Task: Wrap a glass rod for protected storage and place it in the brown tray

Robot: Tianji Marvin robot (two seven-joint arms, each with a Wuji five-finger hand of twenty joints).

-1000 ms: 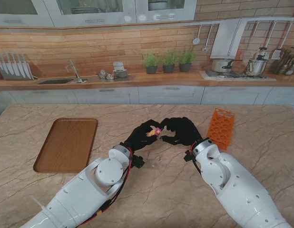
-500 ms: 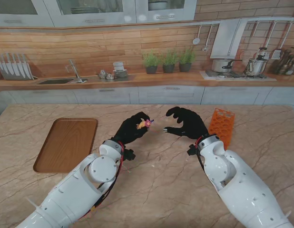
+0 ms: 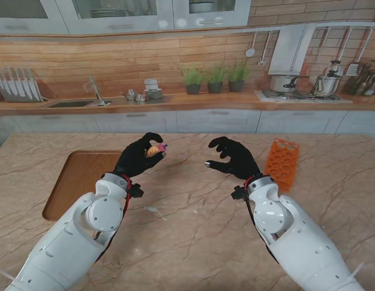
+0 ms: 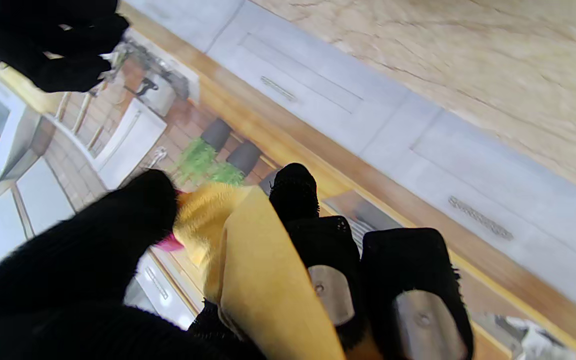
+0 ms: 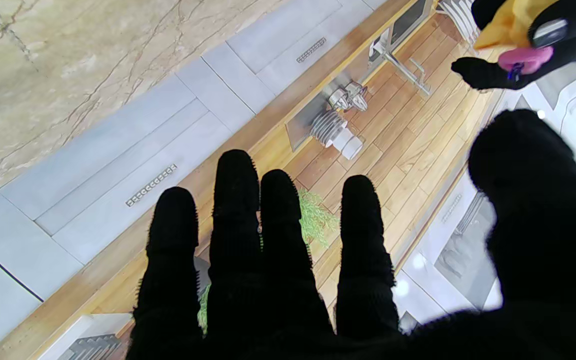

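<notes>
- My left hand (image 3: 139, 156), in a black glove, sits left of centre in the stand's view, raised over the marble table (image 3: 193, 242), with its fingers curled around a small yellow bundle (image 3: 153, 150).
- The bundle is yellow wrapping with a pink tip (image 3: 164, 146) poking out on its right; I cannot see a glass rod inside it.
- In the left wrist view the yellow wrapping (image 4: 253, 270) fills the lower centre, pinched between my thumb (image 4: 93, 250) and my fingers (image 4: 313, 235), with a sliver of pink (image 4: 170, 244) at the thumb.
- The brown tray (image 3: 75, 182) lies flat at the left of the stand's view, and my left forearm crosses its right edge in that view. The bundle is not in the tray; it is up in my hand, just right of the tray's far right corner.
- My right hand (image 3: 231, 159) is right of centre in the stand's view, holding nothing, fingers loosely spread and curved, well apart from my left hand.
- In the right wrist view four fingers (image 5: 278, 240) and the thumb (image 5: 533, 200) stand separate, with the bundle (image 5: 510, 27) and my left hand's fingers small in the upper right corner.
- An orange rack (image 3: 283, 162) stands on the table just right of my right hand.
</notes>
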